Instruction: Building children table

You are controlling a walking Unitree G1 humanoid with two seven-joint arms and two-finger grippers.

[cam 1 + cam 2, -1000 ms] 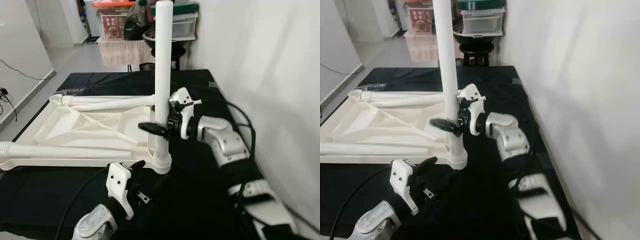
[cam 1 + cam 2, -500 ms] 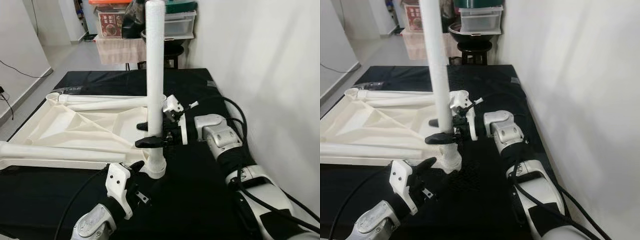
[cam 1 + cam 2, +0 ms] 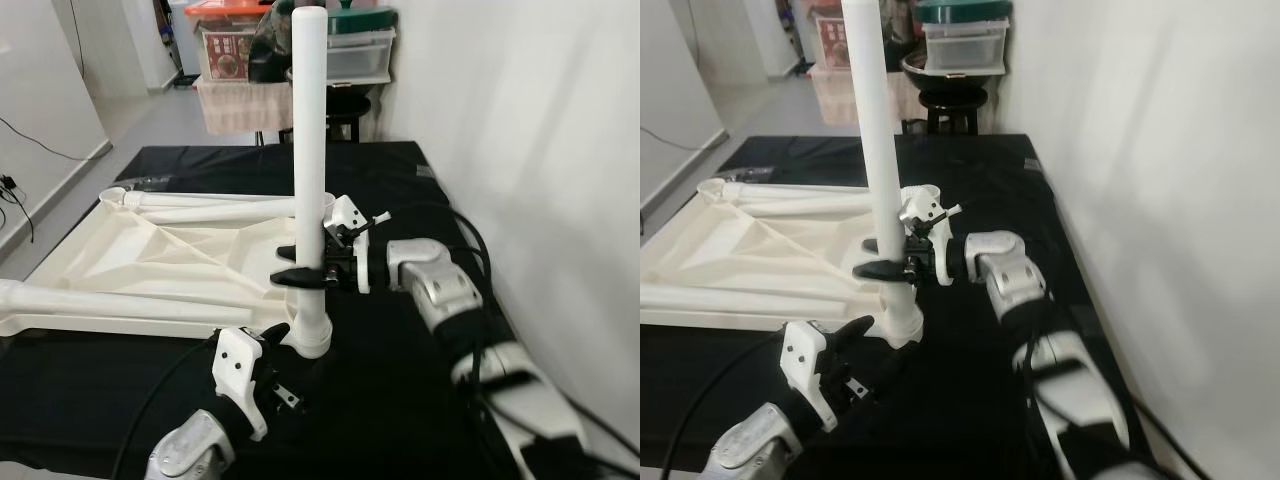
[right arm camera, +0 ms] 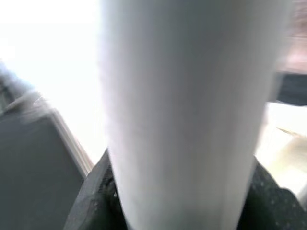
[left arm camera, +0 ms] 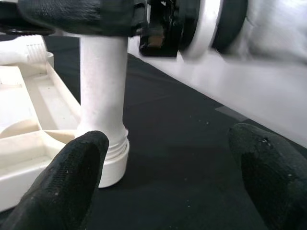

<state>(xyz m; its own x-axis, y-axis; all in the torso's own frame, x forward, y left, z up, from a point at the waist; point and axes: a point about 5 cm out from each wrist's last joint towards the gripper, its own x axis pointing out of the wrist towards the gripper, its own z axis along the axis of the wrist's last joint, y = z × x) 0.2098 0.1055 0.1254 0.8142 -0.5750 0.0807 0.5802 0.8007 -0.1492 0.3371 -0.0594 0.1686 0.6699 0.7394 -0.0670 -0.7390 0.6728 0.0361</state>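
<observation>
A white children's table top (image 3: 150, 255) lies upside down on a black-covered surface. One white leg (image 3: 309, 150) stands upright in the near right corner socket (image 3: 310, 338). My right gripper (image 3: 302, 265) is shut on this leg at about a third of its height, one black finger on each side. In the right wrist view the leg (image 4: 187, 110) runs between the fingers. My left gripper (image 3: 283, 365) hovers low, open, just in front of the leg's base. In the left wrist view its fingertips (image 5: 62, 187) frame the base collar (image 5: 108, 158) without touching it.
Three more white legs lie across the table top, two at the back (image 3: 220, 207) and one at the near left (image 3: 100, 303). A white wall (image 3: 520, 150) runs close on the right. Storage boxes (image 3: 240, 50) and a stool (image 3: 952, 100) stand behind the surface.
The camera view has shifted. My right gripper has kept hold of the upright leg while its wrist turned and settled slightly lower. My left gripper stays open by the base.
</observation>
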